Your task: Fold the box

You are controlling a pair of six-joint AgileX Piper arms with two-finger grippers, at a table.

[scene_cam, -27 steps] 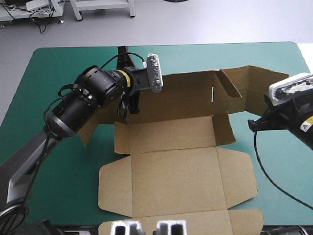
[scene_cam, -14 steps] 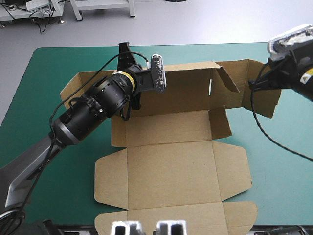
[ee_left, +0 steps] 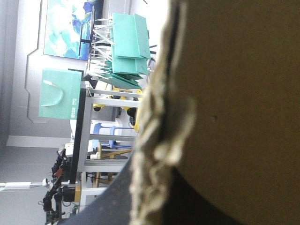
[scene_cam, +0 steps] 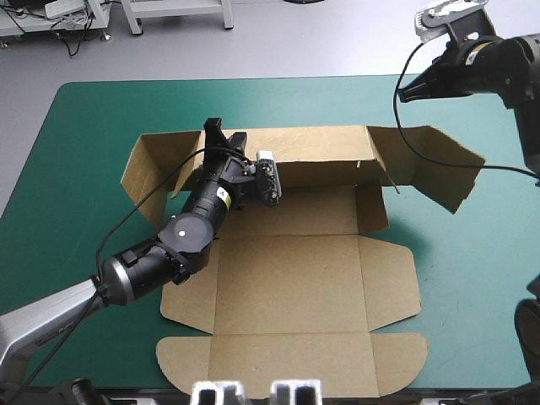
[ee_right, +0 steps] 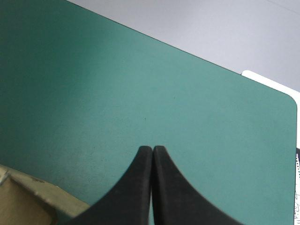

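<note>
the brown box lies opened out on the middle of the teal-green desk, its broad base panels flat and the rounded lid flap toward the near edge. its long far wall stands raised. the end flap at the left is bent forward, and the end flap at the right juts out at an angle over the cover. short side flaps lie flat at either side of the base.

the left arm reaches in from the near left corner, across the left part of the sheet. the left claw sits at the left end of the far wall's top edge, pinched nearly together on the board. in its wrist view the brown board fills most of the scene, very close, its rough cut edge running through the middle.

the right claw is pressed together into a single point with nothing in it. it is raised over bare cover by the desk's far right corner, well apart from the left claw. a corner of board shows beside it in the right wrist view.
</note>
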